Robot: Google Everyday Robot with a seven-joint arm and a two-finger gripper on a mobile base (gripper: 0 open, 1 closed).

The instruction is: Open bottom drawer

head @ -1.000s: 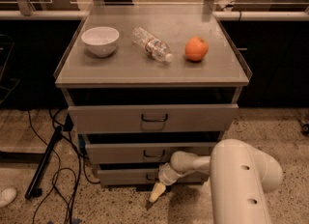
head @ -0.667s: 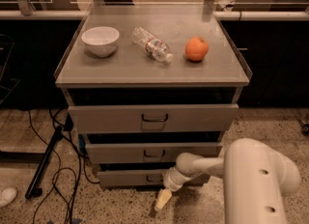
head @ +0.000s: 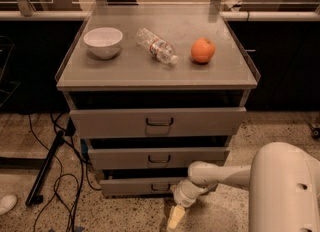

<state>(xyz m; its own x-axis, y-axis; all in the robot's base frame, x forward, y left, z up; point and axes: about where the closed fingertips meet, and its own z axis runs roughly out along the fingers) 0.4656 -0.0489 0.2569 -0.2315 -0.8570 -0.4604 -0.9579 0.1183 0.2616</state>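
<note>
Bottom drawer [head: 131,186]: lowest of three, grey metal, narrowest and shortest front, small dark loop handle [head: 160,187] at centre. Front level, standing slightly proud, dark gap above; inside not visible. Right end hidden behind arm. Hand [head: 175,218] just right of handle, below front's lower edge, pointing at floor

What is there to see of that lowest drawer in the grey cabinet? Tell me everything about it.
The grey metal bottom drawer has the narrowest, shortest front of the three, plain and flat, with a small dark loop handle at its middle. It sits level just above the speckled floor, with a dark gap above its front; its inside is hidden. The robot's white arm crosses its right end, and the pale-tipped gripper hangs in front of it, right of the handle, pointing downward.
</note>
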